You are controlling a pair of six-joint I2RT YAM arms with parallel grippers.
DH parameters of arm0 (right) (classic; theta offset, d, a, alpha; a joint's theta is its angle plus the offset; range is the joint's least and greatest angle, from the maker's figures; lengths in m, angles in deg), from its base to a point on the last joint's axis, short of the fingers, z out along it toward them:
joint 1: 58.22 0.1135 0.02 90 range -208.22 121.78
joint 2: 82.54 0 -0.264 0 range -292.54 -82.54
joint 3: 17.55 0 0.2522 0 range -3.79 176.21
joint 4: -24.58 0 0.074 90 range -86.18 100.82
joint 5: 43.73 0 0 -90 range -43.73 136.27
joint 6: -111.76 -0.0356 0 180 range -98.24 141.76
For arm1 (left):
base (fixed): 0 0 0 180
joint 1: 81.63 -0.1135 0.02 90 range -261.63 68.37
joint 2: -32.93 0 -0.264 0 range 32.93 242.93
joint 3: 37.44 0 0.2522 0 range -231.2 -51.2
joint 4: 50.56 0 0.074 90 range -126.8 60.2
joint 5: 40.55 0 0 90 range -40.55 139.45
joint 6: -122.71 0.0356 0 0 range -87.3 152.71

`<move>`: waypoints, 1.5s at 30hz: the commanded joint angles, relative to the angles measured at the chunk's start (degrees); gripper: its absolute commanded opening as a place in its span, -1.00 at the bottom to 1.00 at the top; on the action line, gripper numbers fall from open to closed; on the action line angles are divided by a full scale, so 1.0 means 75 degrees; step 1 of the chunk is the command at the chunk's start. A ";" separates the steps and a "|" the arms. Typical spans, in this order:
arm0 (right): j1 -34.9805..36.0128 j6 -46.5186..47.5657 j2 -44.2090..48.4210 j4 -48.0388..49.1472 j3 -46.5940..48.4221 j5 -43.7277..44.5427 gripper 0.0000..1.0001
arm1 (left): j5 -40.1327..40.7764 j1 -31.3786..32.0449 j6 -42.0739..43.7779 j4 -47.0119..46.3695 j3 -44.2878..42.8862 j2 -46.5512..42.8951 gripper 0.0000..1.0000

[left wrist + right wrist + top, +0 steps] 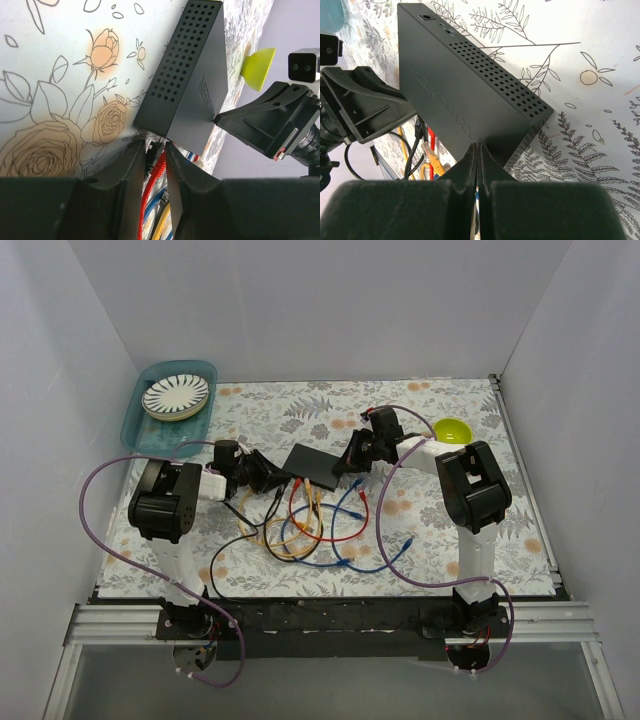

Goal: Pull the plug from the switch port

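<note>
The switch [313, 464] is a flat matte-black box on the floral mat; it also shows in the left wrist view [190, 85] and the right wrist view [455, 95]. My left gripper [272, 478] is at its socket edge, and its jaws [156, 150] are closing round a red plug [159, 167] seated in a port, with a black plug beside it. My right gripper [352, 462] is at the opposite side, shut and empty, its tips [479, 146] pressed on the switch's top edge. A yellow plug [432, 161] hangs near the ports.
Red, yellow, blue and black cables [310, 535] loop on the mat in front of the switch. A teal tray [138, 425] with a striped plate [176, 395] stands at the back left. A yellow-green bowl [452, 430] is behind the right arm.
</note>
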 commanded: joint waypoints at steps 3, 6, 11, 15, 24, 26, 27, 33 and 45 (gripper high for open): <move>-0.0010 0.0419 -0.0316 -0.0676 -0.0048 0.0548 -0.97 | 0.0253 0.0152 -0.0185 0.0366 0.0121 0.0495 -0.67; -0.0010 0.0501 -0.0234 -0.0711 -0.0025 0.0607 -0.97 | 0.0253 0.0140 -0.0267 0.0354 0.0063 0.0565 -0.71; 0.0071 0.0688 -0.0024 -0.0828 0.0069 0.0712 -0.97 | 0.0253 0.0140 -0.0314 0.0366 0.0016 0.0647 -0.84; 0.0516 0.1039 0.0153 -0.1051 0.0607 0.0818 -0.97 | 0.0253 0.0140 -0.0349 0.0320 0.0074 0.0659 -0.92; 0.1396 0.1181 -0.0316 -0.1250 0.1300 0.0572 -0.97 | 0.0265 0.0140 -0.0290 0.0413 0.0144 0.0542 -1.00; 0.1478 0.1169 -0.0432 -0.1320 0.1276 0.0595 -0.97 | 0.0218 0.0140 -0.0290 0.0401 0.0144 0.0530 -1.00; 0.1478 0.1181 -0.0456 -0.1344 0.1276 0.0630 -0.97 | 0.0218 0.0140 -0.0290 0.0390 0.0156 0.0495 -1.00; 0.1478 0.1052 -0.0749 -0.1660 0.1544 0.0993 -0.97 | 0.0101 0.0152 -0.0244 0.0401 0.0285 0.0285 -1.00; 0.1384 0.0420 -0.1347 -0.1649 0.2260 0.1310 -0.97 | -0.0040 0.0140 -0.0021 0.0764 0.0988 -0.0700 -1.00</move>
